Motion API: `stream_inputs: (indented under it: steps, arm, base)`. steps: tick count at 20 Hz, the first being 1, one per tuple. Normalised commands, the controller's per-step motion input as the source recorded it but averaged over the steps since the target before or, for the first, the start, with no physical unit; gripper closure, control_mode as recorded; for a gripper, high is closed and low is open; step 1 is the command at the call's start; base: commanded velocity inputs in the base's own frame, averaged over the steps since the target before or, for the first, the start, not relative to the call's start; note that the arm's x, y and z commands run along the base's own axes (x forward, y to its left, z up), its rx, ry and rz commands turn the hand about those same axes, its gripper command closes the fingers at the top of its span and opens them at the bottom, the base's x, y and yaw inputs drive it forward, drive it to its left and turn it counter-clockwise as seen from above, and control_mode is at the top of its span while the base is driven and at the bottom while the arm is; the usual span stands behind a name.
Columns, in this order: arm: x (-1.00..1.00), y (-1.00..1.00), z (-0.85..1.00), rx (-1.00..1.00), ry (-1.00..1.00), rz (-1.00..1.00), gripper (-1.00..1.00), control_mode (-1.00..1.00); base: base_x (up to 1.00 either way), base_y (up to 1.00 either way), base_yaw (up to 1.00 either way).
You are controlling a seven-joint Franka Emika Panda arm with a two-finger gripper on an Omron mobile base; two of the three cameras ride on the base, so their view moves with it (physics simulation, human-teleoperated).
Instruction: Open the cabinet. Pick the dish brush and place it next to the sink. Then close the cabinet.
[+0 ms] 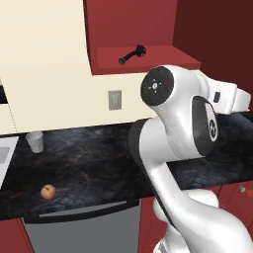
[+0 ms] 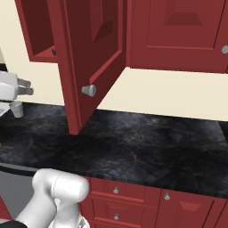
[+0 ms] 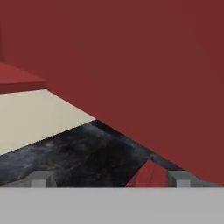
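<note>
On the cabinet (image 1: 148,57) shelf, left base view: 1 dish brush (image 1: 131,54) lies flat, round head toward the back, handle end toward the shelf's front edge. Door swung open at right. Below on the dark tabletop (image 1: 94,158): 1 translucent cup (image 1: 35,141) by the wall, 1 apple (image 1: 48,191) near the front edge, well apart. Pale sink (image 1: 5,154) edge at far left, just beside the cup. 1 grey wall outlet (image 1: 114,100).

Right base view: open door with 1 round grey knob (image 2: 89,90); claw (image 2: 27,87) at left edge, 2 fingertips (image 2: 26,83) apart, holding nothing.

Hand view: 2 fingertips (image 3: 40,178) spread wide; red door face close ahead, tabletop and cream wall (image 3: 30,118) beyond.
</note>
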Motion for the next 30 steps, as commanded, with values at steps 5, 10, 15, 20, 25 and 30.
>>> stream_inputs:
  steps: [5,10,15,20,25,30]
  arm:
    - [0.0,0.0,-0.01,0.01,0.09,0.49,-1.0,-1.0]
    - [-0.01,0.04,0.0,0.04,0.28,0.59,-1.0,-1.0]
    - [0.0,0.22,-0.08,0.06,0.16,0.54,-1.0,-1.0]
    - [0.14,0.17,-0.01,0.18,0.04,0.29,-1.0,-1.0]
    - [0.3,0.07,-0.02,0.4,0.0,0.01,-1.0,-1.0]
    - [0.49,0.07,-0.01,0.25,0.02,-0.16,-1.0,-1.0]
  base:
    - [0.0,0.0,0.0]
    - [0.0,0.0,0.0]
    - [0.0,0.0,0.0]
    - [0.0,0.0,0.0]
    - [0.0,0.0,0.0]
    - [0.0,0.0,0.0]
